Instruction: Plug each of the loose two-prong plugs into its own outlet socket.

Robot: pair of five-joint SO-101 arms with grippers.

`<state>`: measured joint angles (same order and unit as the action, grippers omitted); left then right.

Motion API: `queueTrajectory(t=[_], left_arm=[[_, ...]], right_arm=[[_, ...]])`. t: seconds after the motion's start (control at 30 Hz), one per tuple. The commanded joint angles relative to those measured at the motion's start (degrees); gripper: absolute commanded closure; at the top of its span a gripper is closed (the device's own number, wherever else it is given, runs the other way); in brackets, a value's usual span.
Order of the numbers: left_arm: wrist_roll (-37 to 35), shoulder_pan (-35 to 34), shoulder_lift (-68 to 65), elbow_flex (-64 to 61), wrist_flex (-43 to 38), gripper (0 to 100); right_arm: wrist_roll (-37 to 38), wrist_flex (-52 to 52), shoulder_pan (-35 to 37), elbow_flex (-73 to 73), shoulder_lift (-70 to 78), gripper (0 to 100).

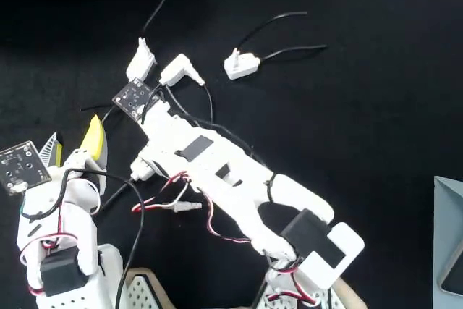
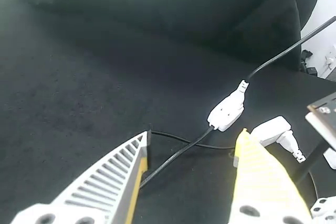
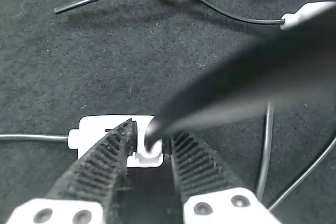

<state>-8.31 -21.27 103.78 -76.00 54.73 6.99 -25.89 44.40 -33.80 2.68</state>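
Observation:
My right gripper (image 3: 152, 132) is shut on the stub end of a white plug (image 3: 105, 132), whose cable runs off sideways; a blurred black cable (image 3: 247, 77) crosses in front. From above, the right arm (image 1: 217, 168) stretches to the table's middle, its tip hidden beside two white plug pieces (image 1: 141, 59) (image 1: 181, 70). A third white piece (image 1: 241, 64) with two black leads lies further right. My left gripper (image 2: 191, 140) is open above the cloth and holds nothing, short of a white plug (image 2: 226, 111) and a second one (image 2: 273, 132). From above, the left gripper (image 1: 72, 142) sits at the lower left.
Black cloth (image 1: 362, 142) covers the table. A grey box (image 1: 448, 236) stands at the right edge. Red and white wires (image 1: 173, 204) hang from the right arm. Loose black cables (image 1: 282, 19) trail toward the back.

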Motion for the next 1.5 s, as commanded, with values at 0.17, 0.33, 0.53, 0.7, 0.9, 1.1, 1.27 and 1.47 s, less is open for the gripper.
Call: queueTrajectory(t=[0.17, 0.33, 0.53, 0.7, 0.9, 1.1, 1.27, 1.47], left_arm=[[-0.3, -0.7, 0.3, 0.2, 0.0, 74], [-0.3, -0.7, 0.3, 0.2, 0.0, 74], [-0.3, -0.7, 0.3, 0.2, 0.1, 74], [-0.3, -0.7, 0.3, 0.2, 0.1, 74], [-0.3, -0.7, 0.3, 0.2, 0.1, 74], [-0.3, -0.7, 0.3, 0.2, 0.1, 74], [-0.3, -0.7, 0.3, 0.2, 0.1, 74], [-0.2, -0.5, 0.3, 0.2, 0.1, 74]], right_arm=[[0.5, 1.1, -0.7, -1.2, -0.1, 98.7], [0.2, 1.8, 1.4, -2.3, -0.1, 98.7], [0.3, 6.8, 2.3, -5.8, 0.0, 98.7], [0.5, 6.3, 2.3, -5.6, 2.2, 98.7], [0.5, -1.5, 2.3, 1.2, 6.8, 98.7], [0.6, -3.5, 2.4, 2.2, 7.6, 98.7], [0.1, -9.9, 2.0, 6.4, 5.4, 91.5], [-3.2, -17.1, 2.1, 11.1, 0.7, 89.4]])
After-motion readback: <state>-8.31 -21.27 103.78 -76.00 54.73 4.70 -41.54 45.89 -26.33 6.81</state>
